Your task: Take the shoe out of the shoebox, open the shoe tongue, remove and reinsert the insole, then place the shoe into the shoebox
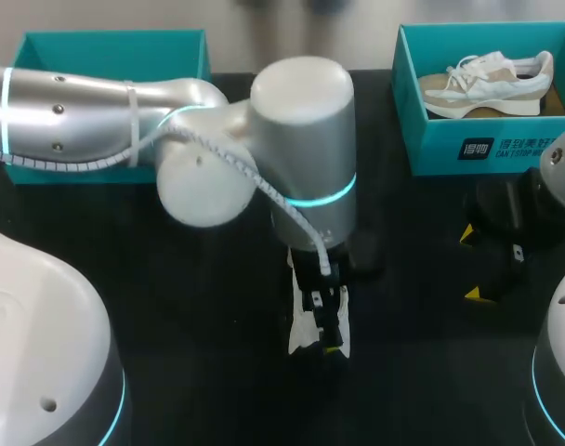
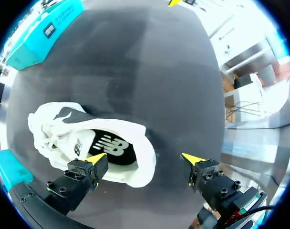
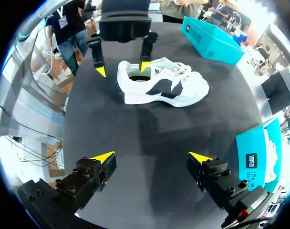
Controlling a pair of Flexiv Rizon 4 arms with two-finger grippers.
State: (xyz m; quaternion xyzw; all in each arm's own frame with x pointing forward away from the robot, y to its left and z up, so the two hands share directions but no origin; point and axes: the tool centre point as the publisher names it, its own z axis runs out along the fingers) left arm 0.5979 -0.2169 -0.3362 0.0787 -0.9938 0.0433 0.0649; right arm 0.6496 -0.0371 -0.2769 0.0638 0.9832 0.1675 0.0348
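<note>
shoe (image 3: 164, 88) toe away from robot, heel at left gripper (image 2: 141, 158) (apart) | right gripper (image 3: 150, 155) apart

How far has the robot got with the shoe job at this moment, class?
Done: the white shoe lies on the table, out of the teal shoebox. In hand: the left gripper hangs open astride the heel rim, and the black insole sits inside the shoe. The right gripper hovers open, apart. Left, it seems: insole removal and reinsertion, then boxing the shoe.
</note>
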